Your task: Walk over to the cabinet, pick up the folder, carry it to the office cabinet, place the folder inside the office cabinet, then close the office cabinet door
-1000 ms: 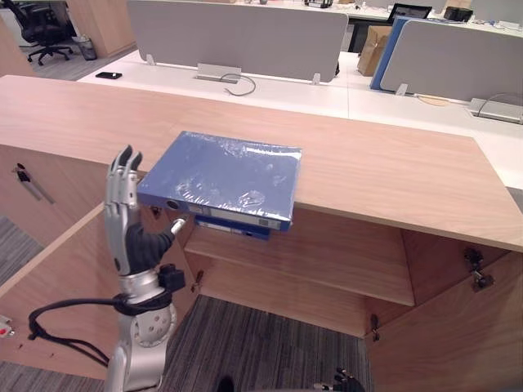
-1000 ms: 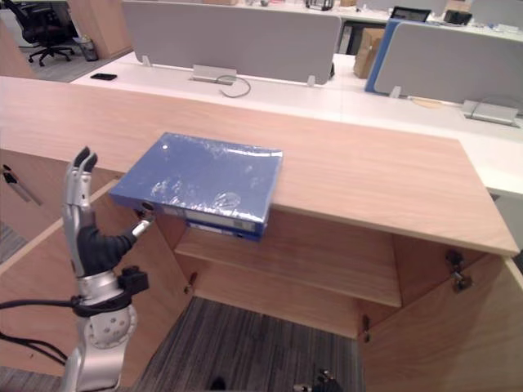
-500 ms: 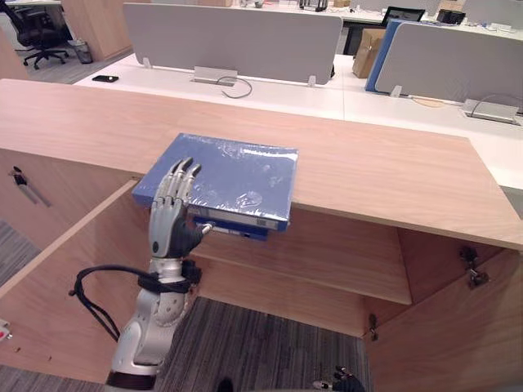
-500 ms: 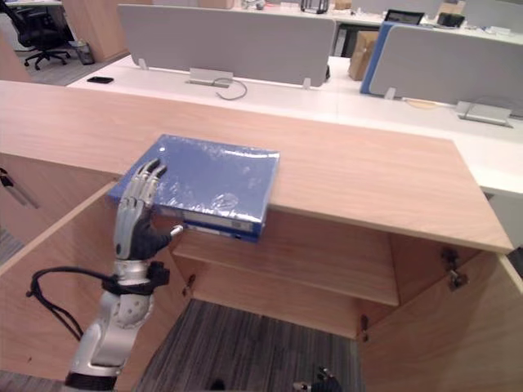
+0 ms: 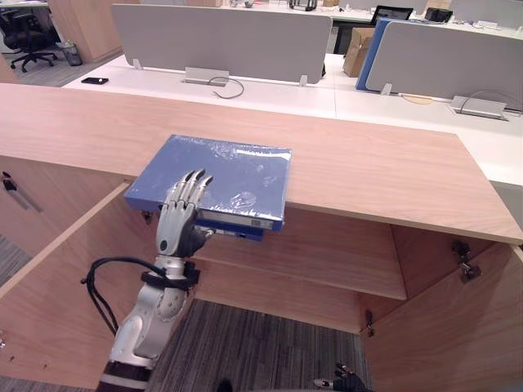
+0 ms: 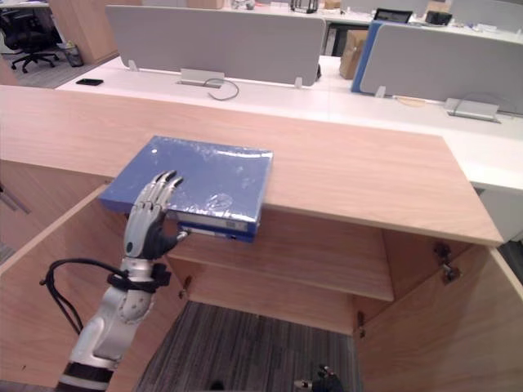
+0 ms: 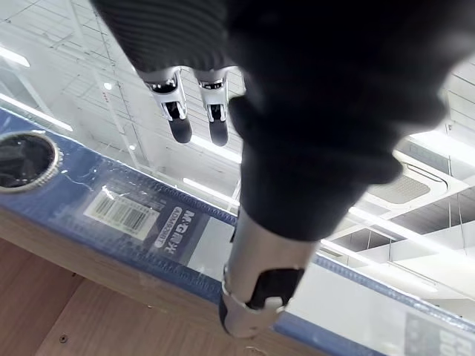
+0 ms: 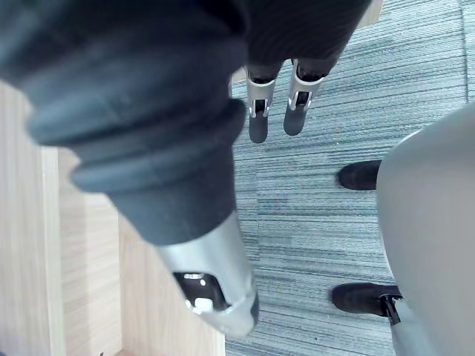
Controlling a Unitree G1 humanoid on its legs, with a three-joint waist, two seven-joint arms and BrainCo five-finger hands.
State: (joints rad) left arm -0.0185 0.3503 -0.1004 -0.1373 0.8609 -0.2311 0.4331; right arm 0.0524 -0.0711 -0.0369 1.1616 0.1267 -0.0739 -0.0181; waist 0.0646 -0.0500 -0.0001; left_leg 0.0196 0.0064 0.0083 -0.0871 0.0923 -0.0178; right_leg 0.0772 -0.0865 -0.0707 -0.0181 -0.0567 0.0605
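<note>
Straight, barely parted fingers [image 5: 194, 183] of the robot's left hand [image 5: 178, 225] reach up over the near edge of the blue, film-wrapped folder [image 5: 233, 166], their dark tips above its cover, while the thumb [image 7: 256, 297] juts toward the labelled spine below; nothing is gripped, and whether the tips touch the film cannot be told. The folder lies flat on the wooden cabinet top [image 5: 376, 175], its near edge and spine hanging out past the front lip. Under the folder the cabinet stands open, a shelf with another blue folder on it running beneath it. One door [image 5: 57, 278] is swung out to the folder's left, beside the raised arm, and another [image 5: 458, 327] is swung out well to the folder's right. Beyond the folder, past the far edge of the top, white desks carry grey divider screens [image 5: 221, 37]. Far below the folder, the right hand [image 8: 258, 111] hangs over grey striped carpet [image 8: 349, 96], its fingers loose and straight, holding nothing
</note>
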